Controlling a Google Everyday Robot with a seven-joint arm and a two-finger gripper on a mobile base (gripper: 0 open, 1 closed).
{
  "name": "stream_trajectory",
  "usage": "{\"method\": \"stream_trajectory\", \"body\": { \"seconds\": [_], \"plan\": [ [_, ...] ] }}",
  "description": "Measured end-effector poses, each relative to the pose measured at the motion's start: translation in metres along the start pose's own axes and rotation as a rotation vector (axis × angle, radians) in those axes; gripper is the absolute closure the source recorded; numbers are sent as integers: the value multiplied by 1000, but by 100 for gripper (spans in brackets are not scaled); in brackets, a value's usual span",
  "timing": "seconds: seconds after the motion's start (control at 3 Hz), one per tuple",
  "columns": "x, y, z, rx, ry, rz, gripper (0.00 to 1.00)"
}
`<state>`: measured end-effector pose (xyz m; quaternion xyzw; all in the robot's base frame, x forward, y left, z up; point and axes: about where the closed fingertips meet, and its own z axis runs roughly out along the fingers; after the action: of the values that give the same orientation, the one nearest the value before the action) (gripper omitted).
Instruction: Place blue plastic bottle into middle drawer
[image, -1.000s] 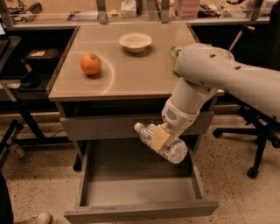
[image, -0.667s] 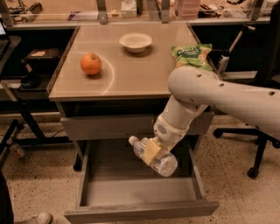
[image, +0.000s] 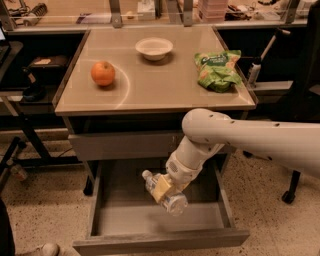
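Note:
The blue plastic bottle (image: 175, 203), clear with a white cap, lies tilted in my gripper (image: 163, 189), cap end up and to the left. The gripper is shut on its middle and holds it just above the inside of the middle drawer (image: 125, 220). That drawer is pulled wide open below the table, with a bare grey floor and a plain front panel (image: 160, 242). My white arm (image: 240, 140) reaches in from the right, across the table's front edge.
On the tabletop (image: 155, 85) sit an orange (image: 103, 73), a white bowl (image: 154, 48) and a green chip bag (image: 217, 69). A shut drawer front (image: 120, 145) sits above the open one. A chair caster (image: 289, 196) is at the right, desk legs at the left.
My arm has swung left and lower with the bottle in the gripper, bringing it over the middle of the open drawer. The chip bag now shows fully.

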<state>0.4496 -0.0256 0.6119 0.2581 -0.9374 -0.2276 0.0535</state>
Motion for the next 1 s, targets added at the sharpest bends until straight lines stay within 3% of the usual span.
{"method": "stream_trajectory", "body": {
  "seconds": [0.33, 0.67, 1.0],
  "plan": [
    [0, 0, 0, 0, 0, 0, 100],
    [-5, -6, 22, -15, -34, 37, 100],
    [-14, -18, 50, -35, -104, 94, 100]
  ]
}}
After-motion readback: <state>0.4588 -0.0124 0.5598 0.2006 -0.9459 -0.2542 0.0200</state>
